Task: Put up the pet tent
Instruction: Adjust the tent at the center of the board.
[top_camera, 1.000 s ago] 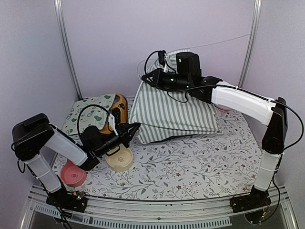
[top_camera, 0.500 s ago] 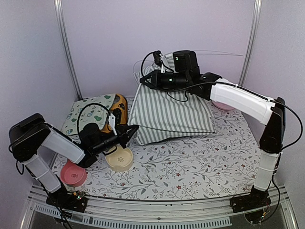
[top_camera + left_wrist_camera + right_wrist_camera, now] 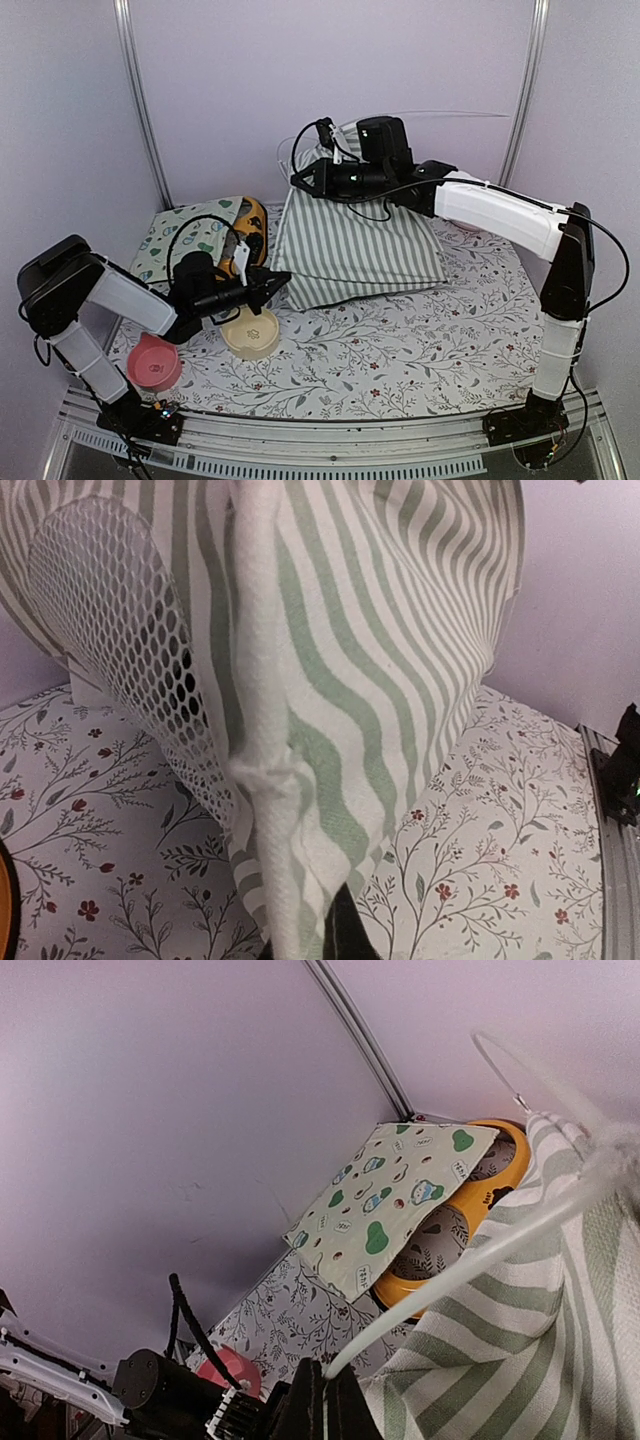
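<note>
Grey-green striped cloth is pinched at both ends. The left tool point(image 3: 283, 277) has its fingers together, clamped on the bottom corner hem of the pet tent point(image 3: 360, 240), low over the table point(image 3: 420, 350). The wrist view shows the thick white seam running straight down into that grip. The right tool point(image 3: 302, 180) is also closed, up at the tent's peak. A thin white pole point(image 3: 470, 1260) ends right at its tips, so it probably grips the pole end there; the contact itself is hidden.

The tent hangs between the two tools. Its long axis runs from the low left-hand corner steeply up to the peak. The body spreads away from both tools toward the right edge. The right arm is nearer the top, the left arm nearer the base.

The tent sits mid-table toward the far edge. It is held up and creased, a rough cone rather than a flat drape. A mesh door flap point(image 3: 120, 650) shows beside the seam. One pole arcs loose past the peak.

A beige bowl point(image 3: 252, 333) is just beside the left tool. A cream mat point(image 3: 190, 235) is in the far left corner.
</note>
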